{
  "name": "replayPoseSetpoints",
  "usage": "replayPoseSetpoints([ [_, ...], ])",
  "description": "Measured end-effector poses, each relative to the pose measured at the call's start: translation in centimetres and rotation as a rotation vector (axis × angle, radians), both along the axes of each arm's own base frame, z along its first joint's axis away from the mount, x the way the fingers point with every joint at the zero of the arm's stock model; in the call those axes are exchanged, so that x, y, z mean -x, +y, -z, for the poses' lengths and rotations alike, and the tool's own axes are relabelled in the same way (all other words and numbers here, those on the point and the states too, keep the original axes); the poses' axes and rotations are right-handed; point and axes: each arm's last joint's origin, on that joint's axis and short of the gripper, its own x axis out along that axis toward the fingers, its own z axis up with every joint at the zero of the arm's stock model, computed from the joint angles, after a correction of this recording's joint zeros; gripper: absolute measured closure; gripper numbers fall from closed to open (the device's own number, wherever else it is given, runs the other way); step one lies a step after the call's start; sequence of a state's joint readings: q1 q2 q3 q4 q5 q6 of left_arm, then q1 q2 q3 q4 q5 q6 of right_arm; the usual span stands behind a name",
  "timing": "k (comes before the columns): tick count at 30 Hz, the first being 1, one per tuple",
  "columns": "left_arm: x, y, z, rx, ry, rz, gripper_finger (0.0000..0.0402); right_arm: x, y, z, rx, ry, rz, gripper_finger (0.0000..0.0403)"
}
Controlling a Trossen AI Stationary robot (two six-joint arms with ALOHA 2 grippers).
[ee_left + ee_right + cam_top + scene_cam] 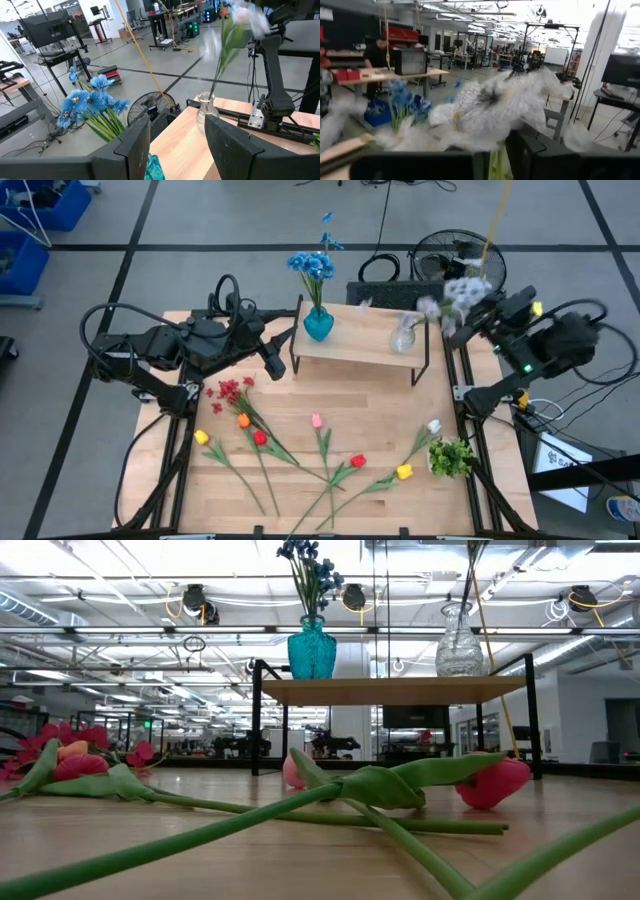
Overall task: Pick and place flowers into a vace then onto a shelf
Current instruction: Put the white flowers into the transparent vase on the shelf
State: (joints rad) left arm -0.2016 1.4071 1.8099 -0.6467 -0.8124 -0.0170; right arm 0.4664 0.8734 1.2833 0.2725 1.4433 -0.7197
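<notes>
On the shelf (360, 348) stand a teal vase (318, 325) with blue flowers (312, 264) and a clear glass vase (404, 336). A stalk of white flowers (455, 292) rises out of the clear vase and leans toward the table's right edge. My right gripper (497, 161) is shut on this stalk, high beside the shelf's right end. My left gripper (177, 131) hangs open by the shelf's left end, facing both vases. Several loose flowers (320, 450) with red, pink, yellow and orange blossoms lie flat on the table. My right gripper pinches the thin green stem (495, 169) between its two fingers, just under the white blossoms (495, 107). The fingers come in about level from the table's right side. The stem's lower end stands in the clear glass vase (207, 107), and the stalk tilts toward the gripper.
A bushy green clump (452, 457) lies near the table's right edge. A black fan (450, 252) and cables sit on the floor behind the shelf. The shelf's thin black legs (258, 718) stand on the far half of the table.
</notes>
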Motion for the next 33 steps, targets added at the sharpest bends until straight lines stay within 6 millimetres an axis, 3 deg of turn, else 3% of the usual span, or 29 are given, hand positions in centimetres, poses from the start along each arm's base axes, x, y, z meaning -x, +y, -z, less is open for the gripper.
replayPoseSetpoints([
  [6, 0.0, 0.0, 0.2, 0.01, 0.013, -0.003, 0.0206, -1.2, 0.3, 2.0, 0.02, 0.04, 0.021, 0.0328],
  [20, 0.1, -0.1, 0.4, 0.046, 0.002, -0.006, 0.0206, -1.2, -0.1, 2.1, -0.008, -0.004, 0.05, 0.0217],
  [33, 0.2, -1.0, 0.4, 0.088, -0.012, 0.046, 0.0206, -1.4, 0.4, 2.3, -0.073, -0.052, 0.063, 0.0194],
])
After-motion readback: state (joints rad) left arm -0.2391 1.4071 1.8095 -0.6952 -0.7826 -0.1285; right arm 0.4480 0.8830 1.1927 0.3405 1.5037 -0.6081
